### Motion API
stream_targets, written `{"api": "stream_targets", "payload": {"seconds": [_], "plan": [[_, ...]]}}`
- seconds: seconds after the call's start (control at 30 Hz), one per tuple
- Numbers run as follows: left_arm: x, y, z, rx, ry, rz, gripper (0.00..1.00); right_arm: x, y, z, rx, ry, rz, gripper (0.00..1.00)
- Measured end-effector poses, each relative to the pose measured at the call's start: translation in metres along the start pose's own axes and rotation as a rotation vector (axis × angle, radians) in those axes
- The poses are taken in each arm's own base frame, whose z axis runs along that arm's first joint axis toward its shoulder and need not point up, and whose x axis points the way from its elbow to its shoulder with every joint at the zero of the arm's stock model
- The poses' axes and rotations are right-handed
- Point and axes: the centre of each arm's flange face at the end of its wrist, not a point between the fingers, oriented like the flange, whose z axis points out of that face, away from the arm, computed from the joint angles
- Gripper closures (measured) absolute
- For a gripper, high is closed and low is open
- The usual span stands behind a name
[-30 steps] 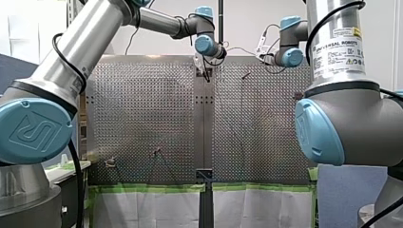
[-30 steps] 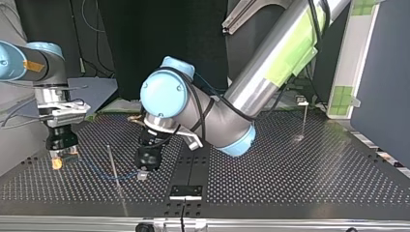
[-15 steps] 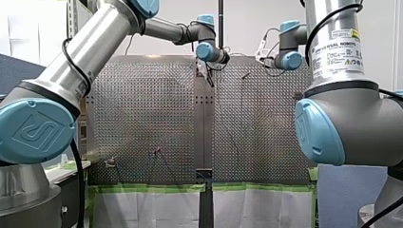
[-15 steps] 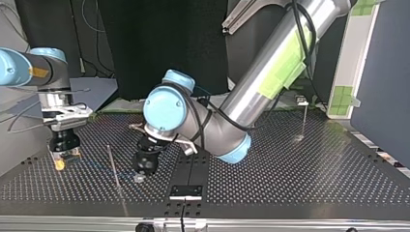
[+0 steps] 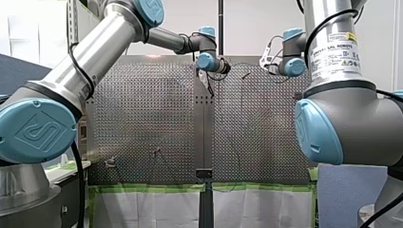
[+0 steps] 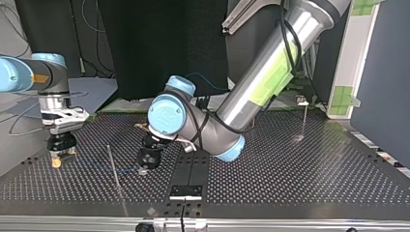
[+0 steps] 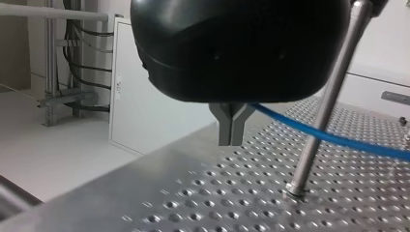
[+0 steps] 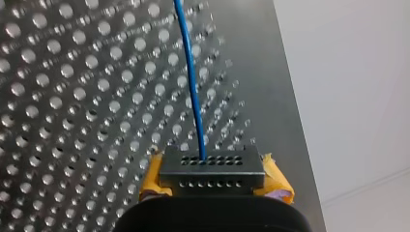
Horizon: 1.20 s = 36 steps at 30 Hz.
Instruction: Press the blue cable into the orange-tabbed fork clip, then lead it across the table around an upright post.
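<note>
**Blue cable held at the post**

Your left hand (image 7: 231, 140) has its metal fingers together, clamped on the thin blue cable (image 7: 338, 139) just beside the slim upright metal post (image 7: 329, 96). The cable runs low over the perforated bench (image 6: 290, 179) to your right hand (image 6: 57, 159). That hand holds the cable too.

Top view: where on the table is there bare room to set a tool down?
The wide table stretch at the view's right, between the black centre strip and the far post, is bare. Crowded at the left: my right gripper, blue cable, near post and my left gripper sit close together.
</note>
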Motion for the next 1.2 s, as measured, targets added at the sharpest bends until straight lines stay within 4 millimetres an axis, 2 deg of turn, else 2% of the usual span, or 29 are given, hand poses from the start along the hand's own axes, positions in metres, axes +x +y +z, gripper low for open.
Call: {"api": "stream_targets", "payload": {"seconds": [0.4,0.77,1.0,1.2], "plan": [[0.034,0.023,0.011,-0.021,0.037,0.006,1.0,-0.022,0.028,0.004,-0.042,-0.028,-0.008,1.0],[0.038,0.028,0.013,-0.031,0.036,0.007,1.0,-0.054,0.036,-0.001,-0.057,-0.082,-0.003,1.0],[0.053,0.042,0.012,-0.033,0.038,0.007,1.0,-0.068,0.038,-0.005,-0.065,-0.105,0.002,1.0],[0.058,0.052,0.011,-0.037,0.037,0.007,1.0,-0.09,0.044,-0.005,-0.073,-0.139,0.003,1.0]]}}
